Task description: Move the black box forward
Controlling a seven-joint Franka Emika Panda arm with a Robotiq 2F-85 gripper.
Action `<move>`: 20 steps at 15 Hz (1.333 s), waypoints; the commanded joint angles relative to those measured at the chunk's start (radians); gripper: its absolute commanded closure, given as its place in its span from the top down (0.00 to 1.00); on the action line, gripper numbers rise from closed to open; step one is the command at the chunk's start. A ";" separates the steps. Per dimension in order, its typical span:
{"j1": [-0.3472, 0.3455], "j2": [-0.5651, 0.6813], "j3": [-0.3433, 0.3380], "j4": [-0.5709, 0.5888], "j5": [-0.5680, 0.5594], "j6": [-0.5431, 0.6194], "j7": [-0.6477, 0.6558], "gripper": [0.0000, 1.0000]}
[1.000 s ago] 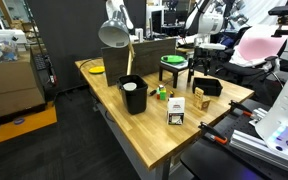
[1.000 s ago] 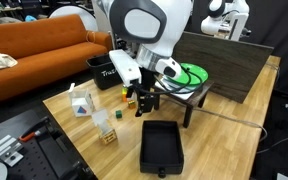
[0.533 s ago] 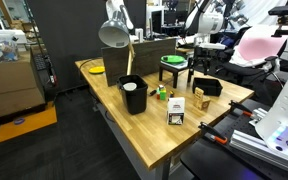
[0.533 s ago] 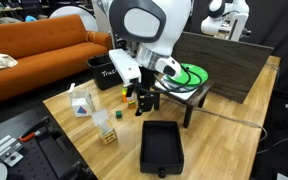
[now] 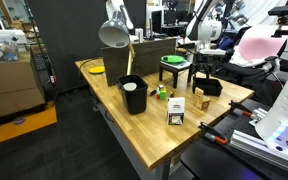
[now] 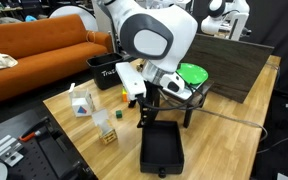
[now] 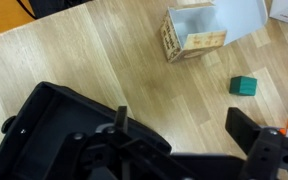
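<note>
The black box (image 6: 162, 146) is low and open-topped and lies on the wooden table near its front edge. It also shows in an exterior view (image 5: 208, 87) and at the left of the wrist view (image 7: 49, 120). My gripper (image 6: 144, 113) hangs just above the box's far end, and it also shows in an exterior view (image 5: 201, 76). In the wrist view my gripper (image 7: 184, 125) is open and empty. One finger is over the box's wall and the other is over bare wood beside it.
A black stand with a green top (image 6: 192, 75) is right behind the arm. A taller black bin (image 5: 132, 94) holds a white cup. A small open carton (image 7: 189, 35), a green cube (image 7: 244, 86) and a white carton (image 6: 81, 105) stand nearby. A desk lamp (image 5: 114, 32) is at the back.
The arm has swung and lowered towards the black box, so the gripper is closer to its far end. The box has not moved.
</note>
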 commanded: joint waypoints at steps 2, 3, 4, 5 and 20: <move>-0.048 0.088 0.041 0.077 0.005 -0.012 0.010 1.00; -0.052 0.105 0.045 0.091 0.003 -0.014 0.010 1.00; -0.056 0.122 0.049 0.103 0.004 -0.012 0.012 1.00; -0.058 0.136 0.054 0.112 0.005 -0.013 0.014 1.00; -0.090 0.173 0.046 0.136 -0.018 0.008 0.035 0.98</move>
